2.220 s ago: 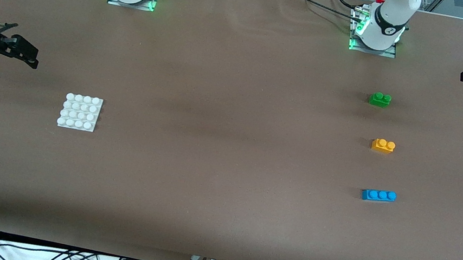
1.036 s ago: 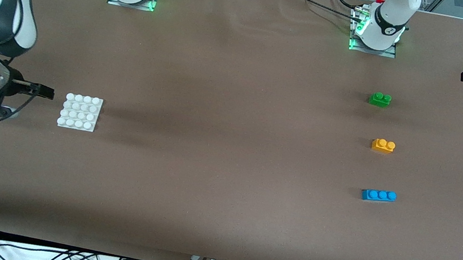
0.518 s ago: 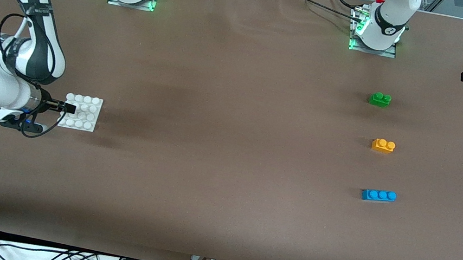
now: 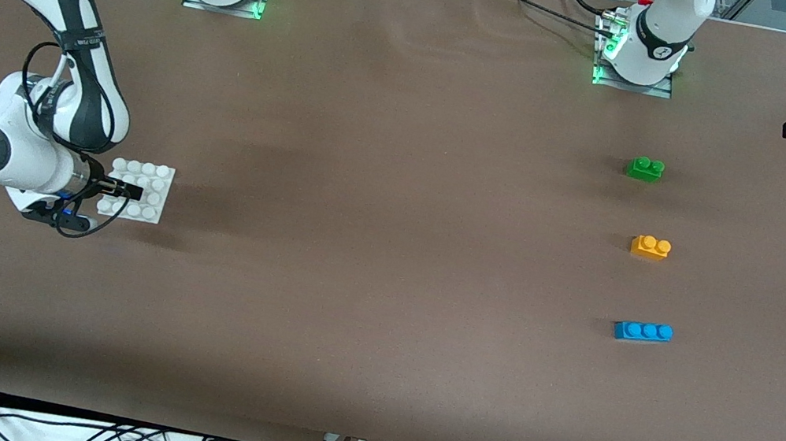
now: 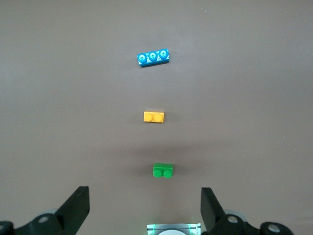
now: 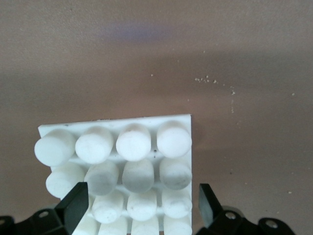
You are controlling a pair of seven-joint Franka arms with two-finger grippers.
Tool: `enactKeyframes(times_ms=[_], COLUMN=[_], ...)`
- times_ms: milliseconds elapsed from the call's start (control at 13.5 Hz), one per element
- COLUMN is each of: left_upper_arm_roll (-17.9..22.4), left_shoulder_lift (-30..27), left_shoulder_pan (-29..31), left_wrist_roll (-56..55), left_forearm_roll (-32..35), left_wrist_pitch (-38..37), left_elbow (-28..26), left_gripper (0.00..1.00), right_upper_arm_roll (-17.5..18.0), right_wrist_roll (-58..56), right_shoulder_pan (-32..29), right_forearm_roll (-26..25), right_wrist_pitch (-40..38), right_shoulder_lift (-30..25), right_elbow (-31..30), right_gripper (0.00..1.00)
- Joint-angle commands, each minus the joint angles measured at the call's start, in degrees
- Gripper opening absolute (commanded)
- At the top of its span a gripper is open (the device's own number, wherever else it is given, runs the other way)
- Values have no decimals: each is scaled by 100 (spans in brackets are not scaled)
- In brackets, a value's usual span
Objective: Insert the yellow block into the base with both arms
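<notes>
Watch your right gripper (image 6: 139,208), fingers spread (nothing held) astride the base (image 4: 153,200): a skewed close could shove it, while the left gripper (image 5: 144,210) waits open high above the table.

The right arm (image 4: 58,29) swung in from the edge of the tabletop (image 4: 372,249) at its own end and dropped low toward the base (image 4: 151,208). Its right gripper (image 4: 126,191), which had been well apart from the white plate, came level with it and reached over its studs, jaws spread to either side of them.
</notes>
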Motion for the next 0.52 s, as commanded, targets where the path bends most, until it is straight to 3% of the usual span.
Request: enactKeyframes(times_ms=[0,444], left_upper_arm_roll=[-30,-30], left_shoulder_lift=[-3,-3], left_shoulder_pan=[40,40], left_wrist_roll=[-24,-24], left_forearm_roll=[-8,-8], left_wrist_pitch=[-28,-28], left_elbow=[80,80], left_gripper=[100,100], right_upper_arm_roll=[47,74], right_wrist_roll=[145,136], right_shoulder_pan=[18,80], right_forearm_roll=[-48,-66], right_wrist_pitch=[27,79], right_shoulder_lift=[-81,-117], right_elbow=[-135,-328], right_gripper=[100,100])
